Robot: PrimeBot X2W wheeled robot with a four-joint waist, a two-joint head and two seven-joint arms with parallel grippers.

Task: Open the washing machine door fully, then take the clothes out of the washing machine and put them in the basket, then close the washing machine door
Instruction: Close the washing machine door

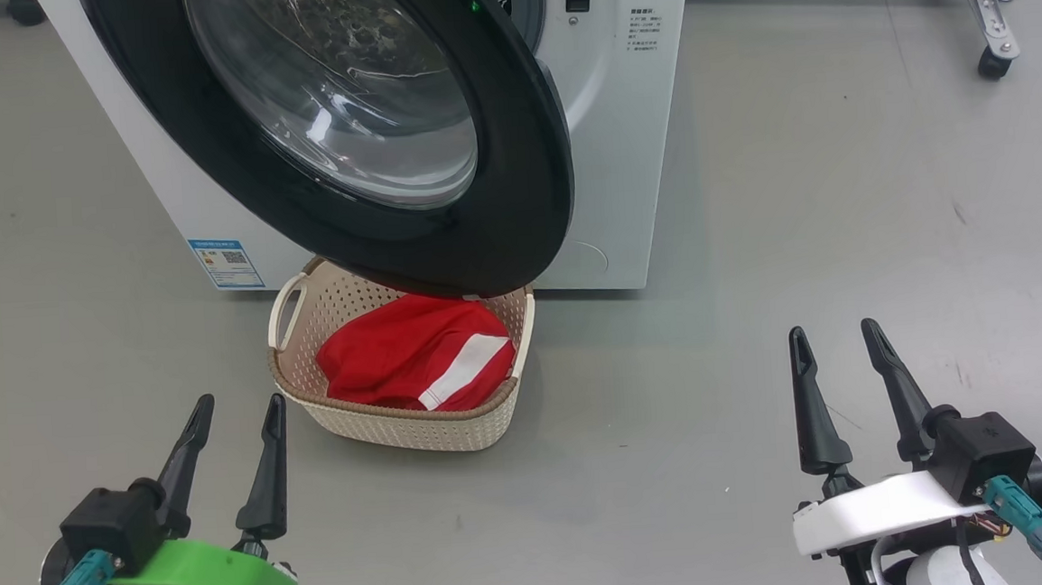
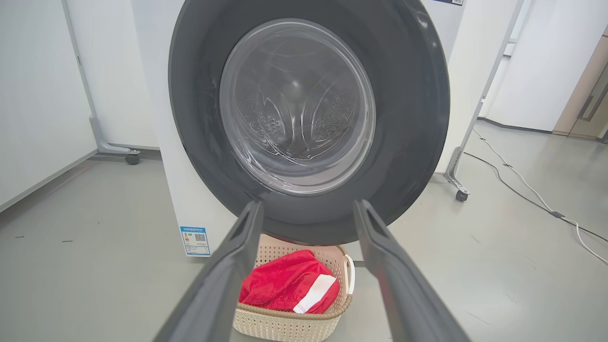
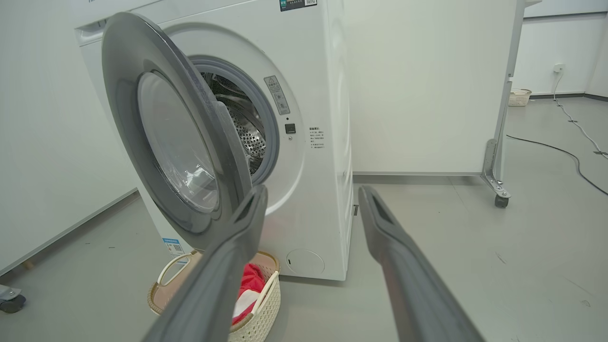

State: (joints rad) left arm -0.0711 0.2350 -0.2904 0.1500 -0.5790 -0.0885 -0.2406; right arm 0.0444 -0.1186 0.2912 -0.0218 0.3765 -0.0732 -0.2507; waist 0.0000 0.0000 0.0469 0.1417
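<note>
Step in hand: the clothes [image 1: 407, 349] already lie in the basket [image 1: 421, 430], so you look to be at the last step, closing up.
Door: the washing machine door [image 1: 347, 113] stands part-swung from the washing machine [image 1: 611, 142], with its lower rim hanging above the basket's back edge.
Left gripper [image 1: 241, 400]: fingers spread wide, holding nothing, raised well above and back from the basket.
Right gripper [image 1: 832, 328]: spread wide too and empty, well apart from the basket.
Next move: press the door's outer face near its free edge and swing it home.
Doubt: only a slice of the drum [image 3: 247, 133] shows in the right wrist view, so you can't rule out a leftover garment.
Materials: glossy black rim and a bulging clear glass bowl on the door. The drum is perforated steel. The basket is cream pierced plastic with a woven-look brown rim. The cloth is soft, red and white-striped.
</note>
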